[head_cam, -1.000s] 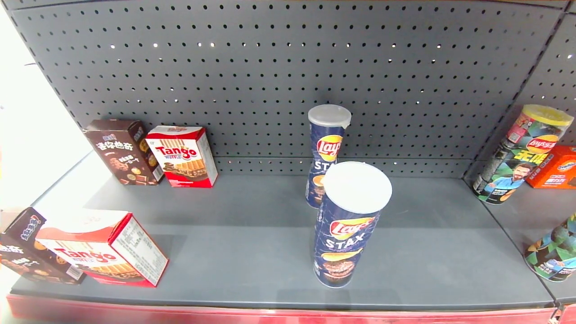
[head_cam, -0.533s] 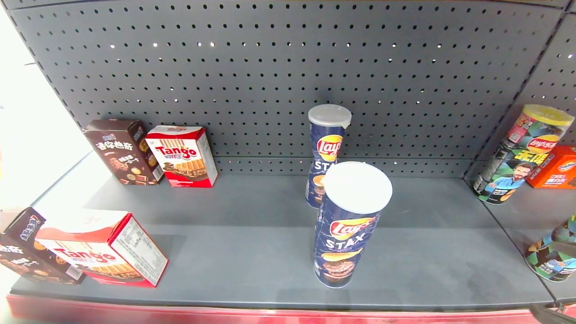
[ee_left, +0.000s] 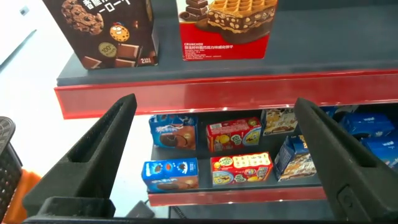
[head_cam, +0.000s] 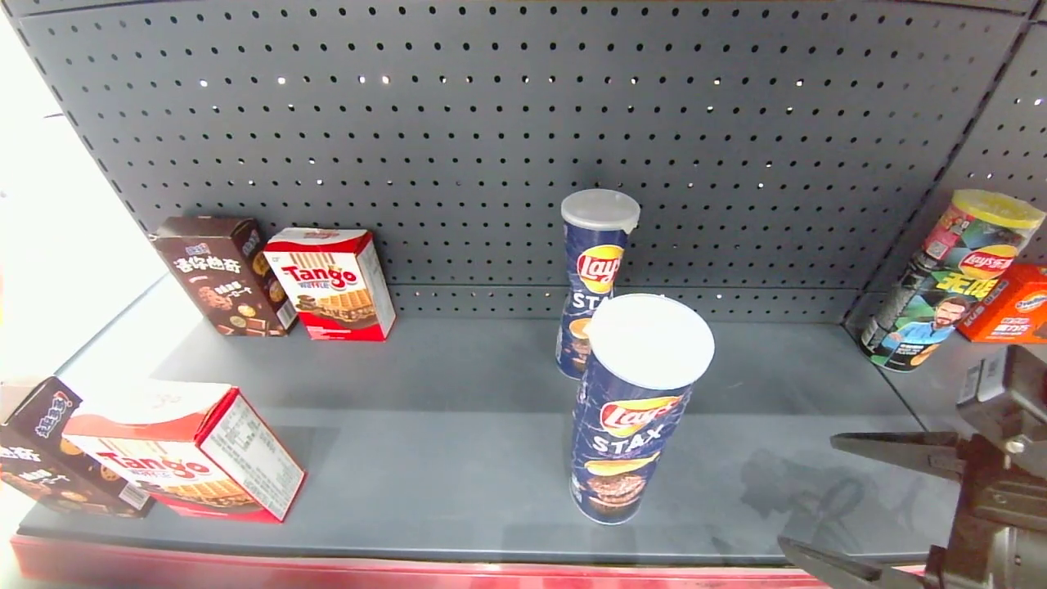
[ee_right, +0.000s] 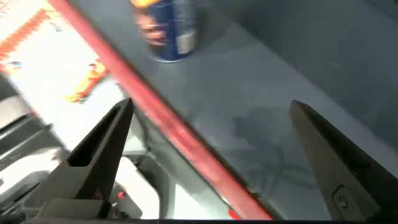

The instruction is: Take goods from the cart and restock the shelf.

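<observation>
My right gripper (head_cam: 855, 507) spread wide, empty, at shelf (head_cam: 458, 458) front edge; can (head_cam: 634, 409) to its left. My left gripper (ee_left: 214, 106) spread, empty, facing boxes (ee_left: 106, 31).

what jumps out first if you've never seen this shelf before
A tall blue chip can stands upright near the front of the grey shelf, with a second blue can close behind it. At the shelf's front right edge the right pincer hangs open and empty. A red wafer box sits at the front left.
</observation>
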You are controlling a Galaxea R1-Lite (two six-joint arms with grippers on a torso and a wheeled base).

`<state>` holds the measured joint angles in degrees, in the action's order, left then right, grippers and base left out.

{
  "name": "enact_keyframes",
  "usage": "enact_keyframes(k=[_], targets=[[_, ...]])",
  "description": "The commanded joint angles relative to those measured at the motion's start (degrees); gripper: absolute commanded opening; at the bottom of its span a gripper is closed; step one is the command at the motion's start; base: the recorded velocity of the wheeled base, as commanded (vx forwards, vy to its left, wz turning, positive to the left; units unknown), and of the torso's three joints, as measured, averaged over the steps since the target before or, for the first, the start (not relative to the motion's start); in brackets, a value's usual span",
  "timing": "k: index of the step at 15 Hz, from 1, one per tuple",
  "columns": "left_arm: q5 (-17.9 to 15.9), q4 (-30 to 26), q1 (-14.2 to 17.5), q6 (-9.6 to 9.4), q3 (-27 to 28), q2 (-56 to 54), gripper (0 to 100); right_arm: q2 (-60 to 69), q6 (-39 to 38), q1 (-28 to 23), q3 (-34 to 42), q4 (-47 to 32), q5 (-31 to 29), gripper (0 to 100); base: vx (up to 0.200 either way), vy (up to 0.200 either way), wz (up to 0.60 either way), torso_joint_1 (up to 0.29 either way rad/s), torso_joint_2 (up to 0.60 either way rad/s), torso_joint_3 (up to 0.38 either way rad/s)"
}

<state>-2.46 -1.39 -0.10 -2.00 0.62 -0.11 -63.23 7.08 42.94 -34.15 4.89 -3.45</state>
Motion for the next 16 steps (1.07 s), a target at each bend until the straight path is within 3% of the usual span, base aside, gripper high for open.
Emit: enact_keyframes(k=[1, 16], targets=[[0.0, 0.0, 0.0, 0.07, 0.0, 0.1, 100, -4.4, -0.2, 0.5, -0.7, 0.9, -0.7, 100, 0.000, 0.000, 0.00, 0.000, 0.00, 0.000], [0.0, 0.0, 0.0, 0.07, 0.0, 0.1, 100, -17.6, -1.3, -3.2, -12.6, 1.0, -3.5, 100, 0.000, 0.000, 0.00, 0.000, 0.00, 0.000]])
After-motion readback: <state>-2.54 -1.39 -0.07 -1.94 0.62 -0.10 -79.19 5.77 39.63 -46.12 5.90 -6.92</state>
